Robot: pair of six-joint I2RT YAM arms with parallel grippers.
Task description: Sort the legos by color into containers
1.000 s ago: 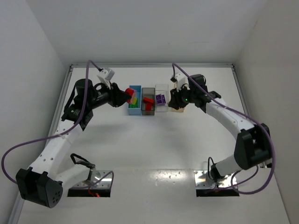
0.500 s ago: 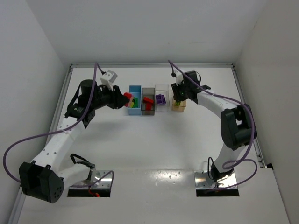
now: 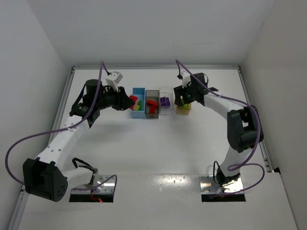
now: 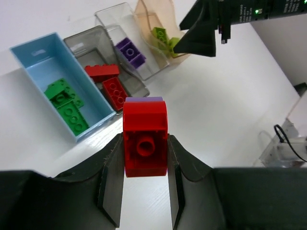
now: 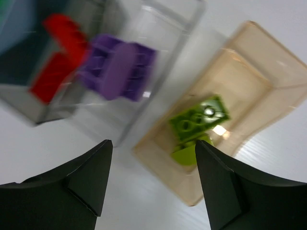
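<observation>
1. Nearest the bases, we see the white table (image 3: pixel 153 143) bare in front of the work area.

2. The left gripper (image 4: pixel 145 143) is clamped on a red brick (image 4: pixel 145 129). One finger presses each side face, and the brick's hollow underside faces the wrist camera. A thin purple piece (image 4: pixel 145 99) sits on the far end of this brick. In the top view, the left gripper (image 3: pixel 128 101) holds this stack just beside the left side of the blue bin (image 3: pixel 138 91), above the table.

3. Beyond the stack, four bins stand side by side, touching, in this order from left to right:
   - The blue bin (image 4: pixel 36 57) holds green bricks (image 4: pixel 64 103).
   - The smoky grey bin (image 4: pixel 88 40) holds red bricks (image 4: pixel 108 84).
   - The clear bin (image 4: pixel 112 9) holds two purple bricks (image 4: pixel 130 50).
   - The pale orange bin (image 4: pixel 146 14) holds lime-green bricks (image 4: pixel 163 36).

4. The right gripper (image 5: pixel 152 143) hangs over the near edge of the pale orange bin (image 5: pixel 254 52), by the seam with the clear bin (image 5: pixel 165 21). Its fingers stand apart with nothing between them. Below it lie the lime-green bricks (image 5: pixel 197 120) and, blurred, the purple bricks (image 5: pixel 117 72).
</observation>
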